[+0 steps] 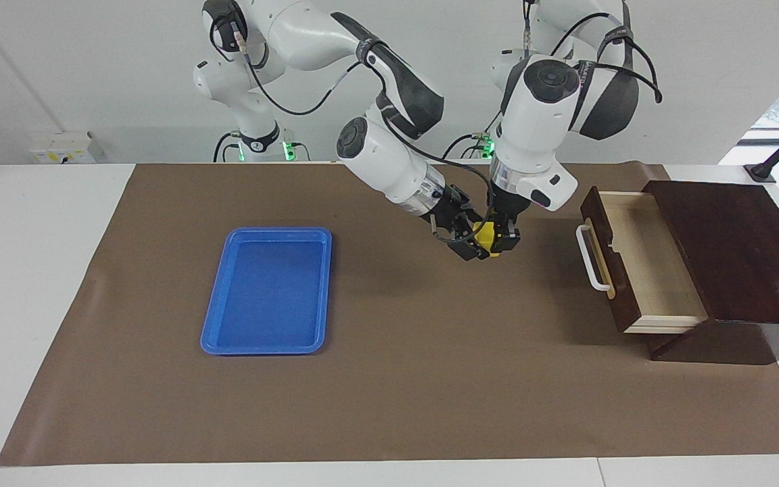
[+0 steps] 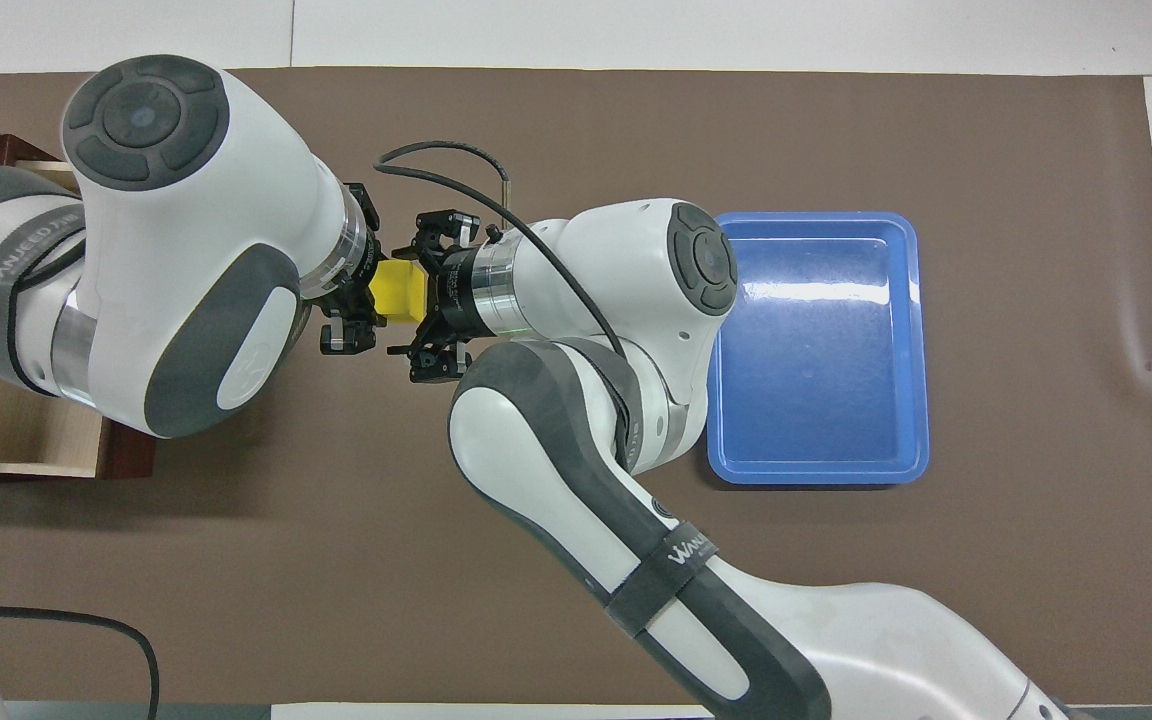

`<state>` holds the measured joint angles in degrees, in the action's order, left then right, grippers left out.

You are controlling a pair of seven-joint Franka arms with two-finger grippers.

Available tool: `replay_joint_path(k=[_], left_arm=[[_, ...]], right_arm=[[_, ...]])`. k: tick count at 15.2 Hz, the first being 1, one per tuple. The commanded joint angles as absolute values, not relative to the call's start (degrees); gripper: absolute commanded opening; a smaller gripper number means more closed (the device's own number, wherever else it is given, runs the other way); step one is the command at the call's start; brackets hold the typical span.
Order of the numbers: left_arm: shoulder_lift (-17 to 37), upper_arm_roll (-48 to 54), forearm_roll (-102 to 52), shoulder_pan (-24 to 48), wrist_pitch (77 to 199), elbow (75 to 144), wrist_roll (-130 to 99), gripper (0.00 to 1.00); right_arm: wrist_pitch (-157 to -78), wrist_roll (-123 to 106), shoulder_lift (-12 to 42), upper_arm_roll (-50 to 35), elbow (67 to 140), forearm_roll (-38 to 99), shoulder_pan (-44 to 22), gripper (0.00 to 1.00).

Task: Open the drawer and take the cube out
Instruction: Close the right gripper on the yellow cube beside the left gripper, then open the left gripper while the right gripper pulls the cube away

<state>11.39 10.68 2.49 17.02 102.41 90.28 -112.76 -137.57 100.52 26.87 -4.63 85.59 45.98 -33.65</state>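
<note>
The left hand (image 1: 502, 238) is clamped on the cube (image 1: 486, 236), holding it in the air over the brown mat (image 1: 403, 406), between the tray (image 1: 266, 291) and the drawer (image 1: 633, 260). The right hand (image 1: 468, 245) comes in slantwise from the tray's side, and its fingers stand apart around the cube; I cannot tell if they touch it. In the overhead view the cube (image 2: 397, 291) shows between the left hand (image 2: 356, 300) and the right hand (image 2: 423, 305).

The drawer is pulled out of its dark box (image 1: 734, 250) at the left arm's end of the desk (image 1: 31, 284), and its pale inside is bare. The white handle (image 1: 589, 258) faces the middle of the mat. The blue tray lies flat on the mat toward the right arm's end, well apart from both hands.
</note>
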Motion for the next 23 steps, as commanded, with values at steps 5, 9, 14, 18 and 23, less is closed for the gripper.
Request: replay_joint_path(k=[5,9,14,18,23], left_arm=[[10.81,10.11,2.20,17.75,102.48,90.62,-113.47,0.00],[10.81,10.11,2.29,17.75,102.39,90.53,-113.38,0.00],[10.81,10.11,2.28,17.75,102.66,90.53,-113.20,0.00],[10.90,10.20,2.20,17.58,103.01,90.53,-113.03,0.57],[10.81,10.11,2.20,17.40,103.01,90.44,-112.68,1.00]], right_arm=[[-136.94,102.13,27.51,-4.92,84.46,42.55,-33.84,0.00],[-136.32,102.13,27.60,-5.01,84.29,42.80,-33.31,0.00],[-136.23,102.13,27.60,-5.01,84.29,42.80,-33.14,0.00],[-136.23,102.04,27.60,-5.01,84.29,42.80,-33.05,0.00],[-136.23,102.04,27.60,-5.01,84.29,42.80,-32.96,0.00]])
